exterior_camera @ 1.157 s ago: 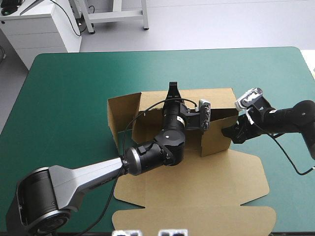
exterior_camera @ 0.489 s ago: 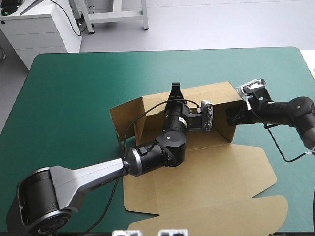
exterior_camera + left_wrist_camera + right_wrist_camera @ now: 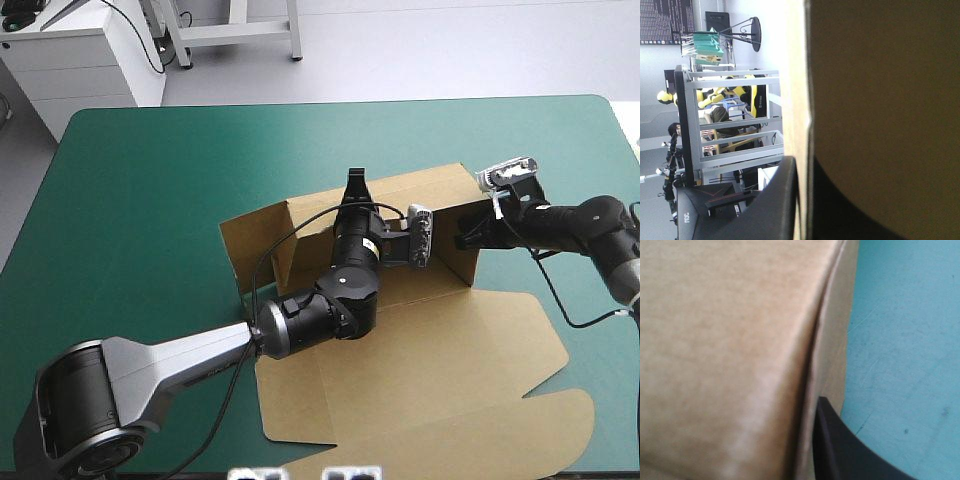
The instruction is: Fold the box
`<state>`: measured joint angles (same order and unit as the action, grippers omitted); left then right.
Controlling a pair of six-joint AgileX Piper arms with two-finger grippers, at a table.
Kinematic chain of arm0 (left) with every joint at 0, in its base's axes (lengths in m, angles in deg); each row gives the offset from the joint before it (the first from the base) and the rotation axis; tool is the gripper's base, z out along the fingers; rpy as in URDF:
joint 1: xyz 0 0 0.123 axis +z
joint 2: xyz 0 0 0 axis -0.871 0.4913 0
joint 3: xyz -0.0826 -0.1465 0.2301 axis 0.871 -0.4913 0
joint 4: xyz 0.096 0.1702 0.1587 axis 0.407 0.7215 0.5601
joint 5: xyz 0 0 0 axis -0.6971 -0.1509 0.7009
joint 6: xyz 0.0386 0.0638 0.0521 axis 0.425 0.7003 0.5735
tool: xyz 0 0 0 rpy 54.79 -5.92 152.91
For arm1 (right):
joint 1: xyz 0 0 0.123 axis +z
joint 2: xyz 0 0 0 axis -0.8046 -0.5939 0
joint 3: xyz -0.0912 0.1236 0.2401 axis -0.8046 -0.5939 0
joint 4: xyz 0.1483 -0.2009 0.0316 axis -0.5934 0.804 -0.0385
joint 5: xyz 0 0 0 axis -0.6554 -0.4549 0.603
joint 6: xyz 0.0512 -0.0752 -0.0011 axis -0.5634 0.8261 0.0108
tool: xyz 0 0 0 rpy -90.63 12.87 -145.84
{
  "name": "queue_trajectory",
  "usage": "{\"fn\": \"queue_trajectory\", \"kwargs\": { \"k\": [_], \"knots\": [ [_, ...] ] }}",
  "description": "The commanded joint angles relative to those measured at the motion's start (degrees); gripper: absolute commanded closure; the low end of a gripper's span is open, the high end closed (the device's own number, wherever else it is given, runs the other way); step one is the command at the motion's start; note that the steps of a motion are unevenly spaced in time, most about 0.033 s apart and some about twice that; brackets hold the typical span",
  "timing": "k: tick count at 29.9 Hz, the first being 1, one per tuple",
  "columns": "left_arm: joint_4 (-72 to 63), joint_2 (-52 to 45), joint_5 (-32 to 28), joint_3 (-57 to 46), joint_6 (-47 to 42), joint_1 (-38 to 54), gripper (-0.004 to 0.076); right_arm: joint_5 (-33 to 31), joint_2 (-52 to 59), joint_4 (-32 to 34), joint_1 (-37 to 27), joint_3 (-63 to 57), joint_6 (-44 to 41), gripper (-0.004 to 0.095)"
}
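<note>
Step in hand: raising walls, judged about midway. Box at middle of desk; rear and side walls up, lid flat toward near edge. Left claw all but closed, board of rear wall pinched between fingers. Right claw likewise clamped on right side wall. Next move probably tucking side wall inward; calls for rear wall held steady.

Worktop: bare along far edge and left side. Box: mid-worktop, walls raised, lid flat toward near edge. Left arm: crosses near-left approach. Right gripper: at box's right wall.
</note>
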<state>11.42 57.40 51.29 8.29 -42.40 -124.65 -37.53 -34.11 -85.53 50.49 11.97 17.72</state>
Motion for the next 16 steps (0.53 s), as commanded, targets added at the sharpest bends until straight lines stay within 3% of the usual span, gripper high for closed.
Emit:
{"fn": "queue_trajectory", "kwargs": {
  "k": [1,11,16],
  "knots": [
    [-0.2,-2.3,-1.8,1.2,-0.8,-0.1,0.0667,-1.9,0.7,-1.0,4.4,0.7,-6.2,0.0904],
    [0.6,-2.3,-2.4,1.2,-4.9,-0.1,0.0374,2.1,0.6,7.1,7.8,0.7,-14.5,0.0904],
    [2.4,-2.7,-1.7,1.2,-8.1,-2.1,0.0354,2.6,0.6,10.6,7.8,0.7,-18.2,0.0904]
  ]
}}
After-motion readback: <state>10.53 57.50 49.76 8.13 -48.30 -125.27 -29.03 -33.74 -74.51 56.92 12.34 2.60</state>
